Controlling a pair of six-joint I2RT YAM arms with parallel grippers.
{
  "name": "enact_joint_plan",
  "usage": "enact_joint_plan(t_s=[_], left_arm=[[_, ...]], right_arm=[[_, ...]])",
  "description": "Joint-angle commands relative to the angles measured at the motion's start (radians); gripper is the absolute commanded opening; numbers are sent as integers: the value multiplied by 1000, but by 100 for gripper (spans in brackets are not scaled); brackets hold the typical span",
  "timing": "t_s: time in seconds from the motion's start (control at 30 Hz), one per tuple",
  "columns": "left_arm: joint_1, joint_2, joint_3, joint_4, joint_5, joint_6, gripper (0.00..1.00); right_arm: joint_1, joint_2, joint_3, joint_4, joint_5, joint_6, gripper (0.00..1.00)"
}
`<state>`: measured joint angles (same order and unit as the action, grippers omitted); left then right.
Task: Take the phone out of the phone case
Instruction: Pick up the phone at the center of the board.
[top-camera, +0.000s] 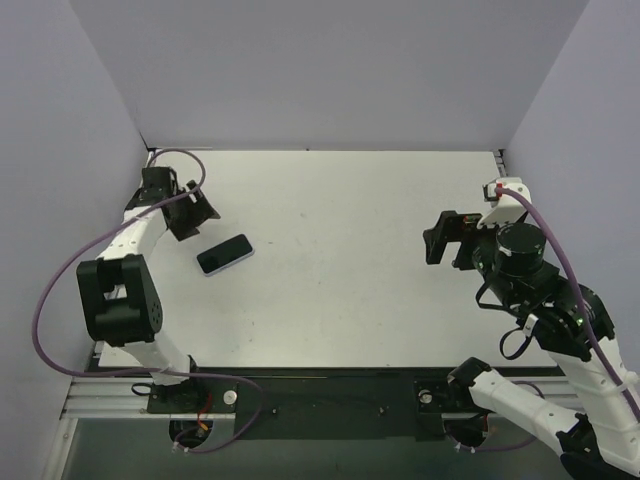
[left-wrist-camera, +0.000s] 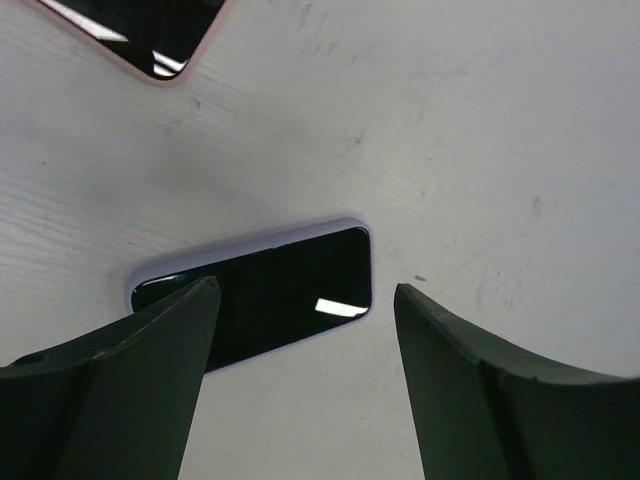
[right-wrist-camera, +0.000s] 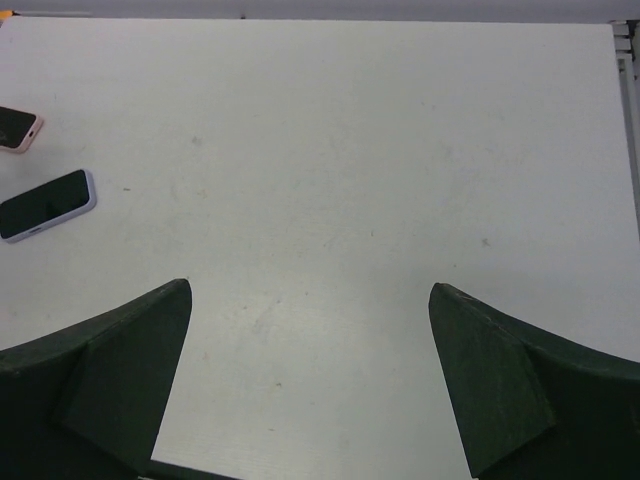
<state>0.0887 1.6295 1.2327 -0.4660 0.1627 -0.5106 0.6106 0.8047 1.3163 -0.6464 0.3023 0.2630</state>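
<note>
Phone (top-camera: 225, 254) lies flat, left of centre on the table (top-camera: 340, 300), just below the left gripper (top-camera: 195, 218). Both jaws wide and empty; right gripper (top-camera: 447, 238) far right. Best to lower squarely and grip the long edges evenly.

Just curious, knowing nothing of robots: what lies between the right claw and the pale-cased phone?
Nothing: only bare white table separates the right gripper from the phone, clearest in the top external view.

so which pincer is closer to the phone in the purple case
Left. The left pincer is right beside the phone, just past its far left end, open. The right pincer is across the table on the right side, well apart from it.
</note>
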Motion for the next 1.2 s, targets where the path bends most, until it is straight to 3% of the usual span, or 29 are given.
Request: enact_joint_plan(t_s=[0.0,0.3,0.47,0.7,0.8,0.93,1.03,1.17], left_arm=[[86,123,59,21,181,-89,80],[157,296,40,128,221,-85,80],[155,328,57,41,178,-58,79],[132,229,-45,3,175,-75,79],[112,159,-91,-8,164,-68,83],[72,96,-111,-49,156,-29,91],[-5,96,-96,-114,146,7,91],[-154,96,-73,-154,-23,52,96]], right_arm=[[8,-12,-26,36,-51,24,100],[8,-53,-65,36,-16,4,100],[8,-53,-81,47,-8,-2,100],[8,-56,-91,50,17,-22,100],[6,-50,-95,56,21,-28,100],[6,-30,-95,71,1,-31,100],[6,-22,-92,83,-11,-30,100],[8,-18,-89,96,-12,-24,99]])
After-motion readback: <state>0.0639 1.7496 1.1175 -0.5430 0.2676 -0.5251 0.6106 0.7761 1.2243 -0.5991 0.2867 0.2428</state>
